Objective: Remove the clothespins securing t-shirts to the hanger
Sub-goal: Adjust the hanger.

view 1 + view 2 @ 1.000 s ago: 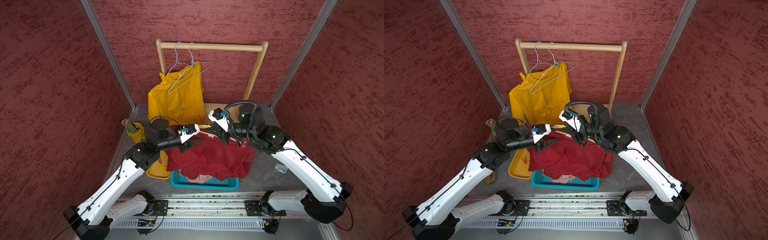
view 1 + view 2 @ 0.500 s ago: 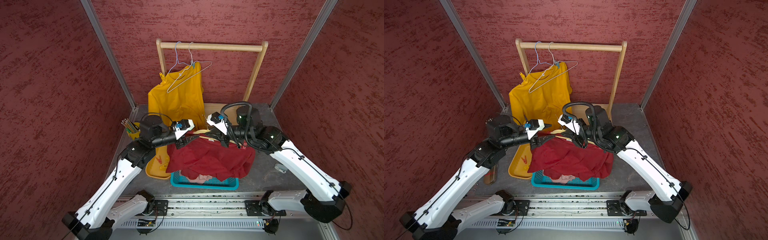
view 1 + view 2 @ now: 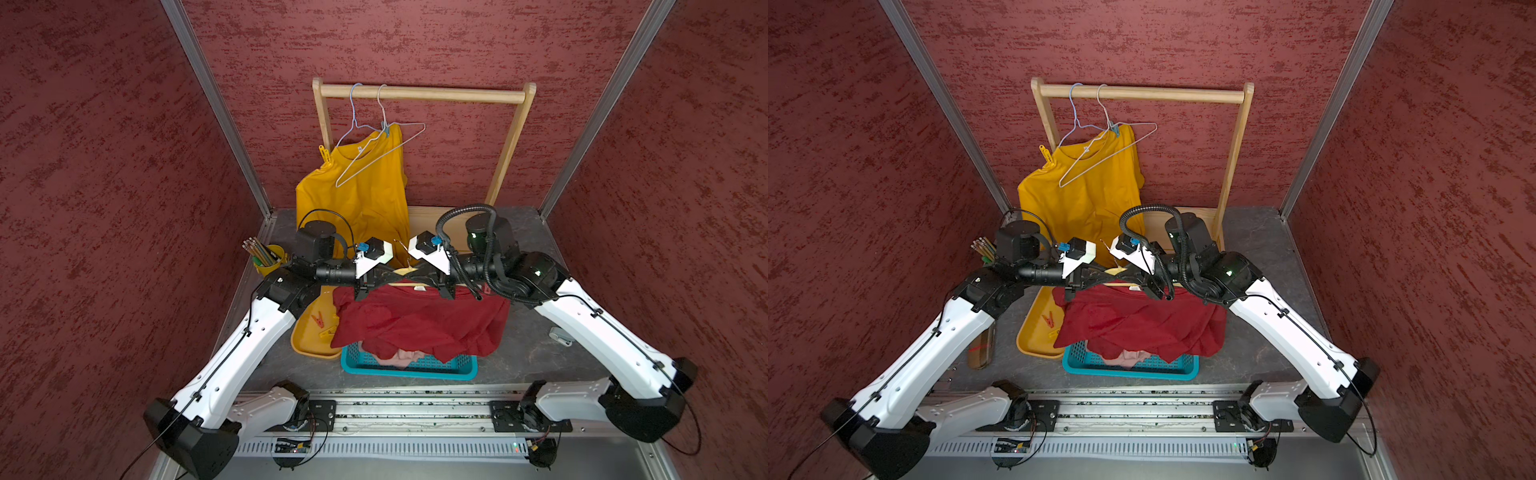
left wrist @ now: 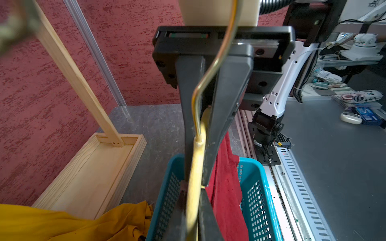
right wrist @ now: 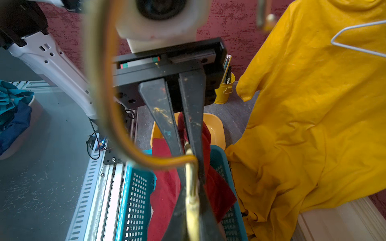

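The left gripper (image 4: 193,187) now closes firmly on the pale wooden hanger (image 4: 195,158), opposite the right gripper (image 5: 191,194) also clamped on it, so the dark red cloth t-shirt (image 3: 419,320) over the teal plastic basket (image 3: 409,368) seems steadied, though a red clothespin is still on it.

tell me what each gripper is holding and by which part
The left gripper and right gripper both clamp the wooden hanger at its top middle, one each side of the hook.

Wooden rack (image 3: 419,94) stands upper centre. Yellow pencil cup (image 3: 274,258) sits left of centre. Yellow tray (image 3: 309,348) lies just beside teal basket (image 3: 409,372), lower centre.
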